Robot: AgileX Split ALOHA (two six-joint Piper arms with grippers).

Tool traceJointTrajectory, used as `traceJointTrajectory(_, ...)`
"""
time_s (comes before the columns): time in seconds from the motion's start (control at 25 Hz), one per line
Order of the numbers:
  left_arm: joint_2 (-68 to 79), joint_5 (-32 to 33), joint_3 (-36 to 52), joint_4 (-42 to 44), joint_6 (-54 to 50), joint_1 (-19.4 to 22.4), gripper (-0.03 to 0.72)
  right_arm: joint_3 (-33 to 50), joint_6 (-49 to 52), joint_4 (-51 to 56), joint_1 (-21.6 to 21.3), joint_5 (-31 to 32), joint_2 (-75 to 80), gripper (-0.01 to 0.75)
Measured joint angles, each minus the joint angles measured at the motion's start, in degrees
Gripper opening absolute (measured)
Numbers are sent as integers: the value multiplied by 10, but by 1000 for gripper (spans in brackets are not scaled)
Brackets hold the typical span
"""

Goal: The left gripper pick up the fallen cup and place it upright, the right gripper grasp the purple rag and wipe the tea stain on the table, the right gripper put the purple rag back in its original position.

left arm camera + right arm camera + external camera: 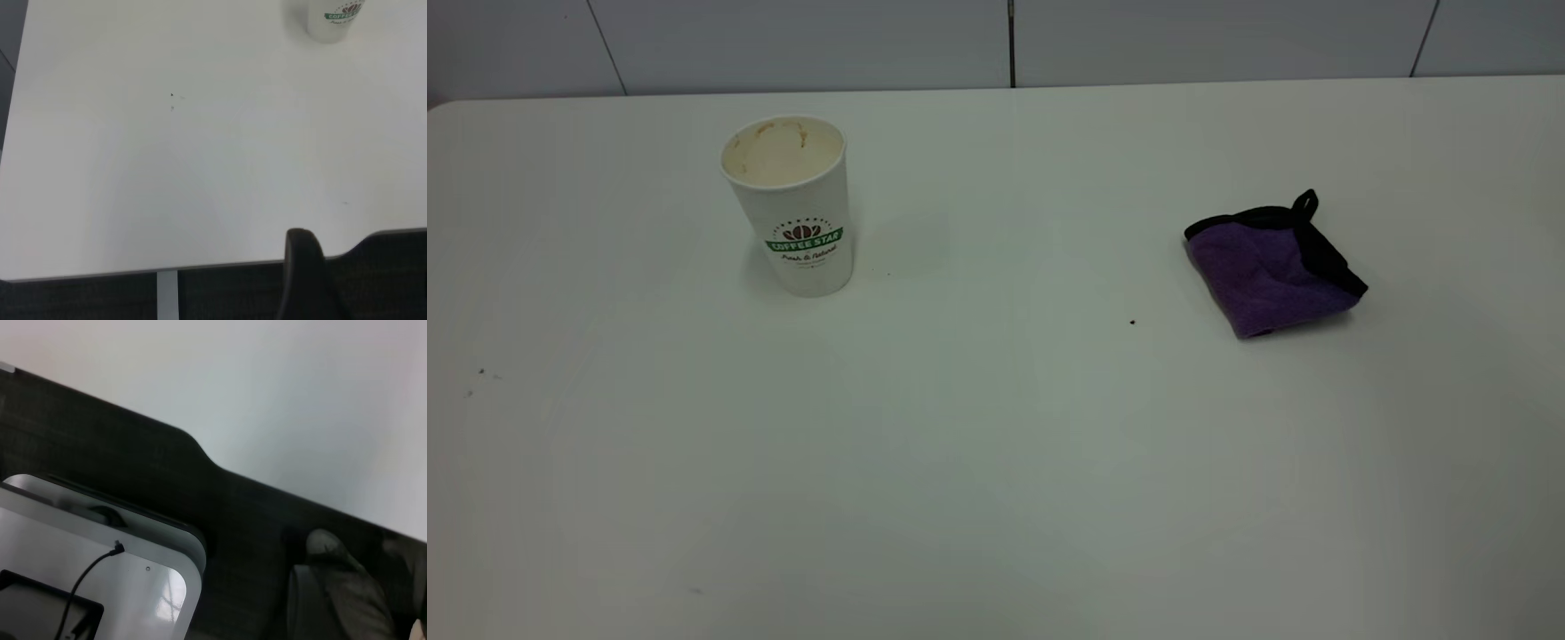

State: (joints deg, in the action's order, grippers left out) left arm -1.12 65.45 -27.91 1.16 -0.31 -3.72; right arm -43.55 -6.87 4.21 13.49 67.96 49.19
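While both arms sit withdrawn past the near edge and out of the exterior view, the stock lies as follows.

Bench (996, 462): white, broad, no tea stain discernible on it; only a dark speck (1132, 322) near the middle and faint specks toward the left edge. Risk: any residue too pale to see may be missed if wiping is judged complete by eye.

Purple rag (1267, 267): folded, black-trimmed, lying toward the right edge, well apart from the cup. Risk: its loose hanging loop could snag a finger on a further grasp and drag the fold open.

Cup (790, 204): paper, green logo, upright toward the far left corner, brown traces inside the rim. Risk: light and apparently empty, so a passing arm could tip it.

Left gripper (303, 280): one dark part shows over the near edge; whether spread or closed, cannot tell.

Right gripper (337, 593): dim shapes off the bench; likewise cannot tell.
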Motion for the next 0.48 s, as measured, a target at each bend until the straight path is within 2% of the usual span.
traceJointTrajectory(0.28, 0, 0, 0, 0, -1, 0, 458, 111, 10, -6, 0, 3, -184, 429)
traceJointTrajectory(0.48, 0, 0, 0, 0, -1, 0, 458, 161, 10, -6, 0, -36, -302, 429)
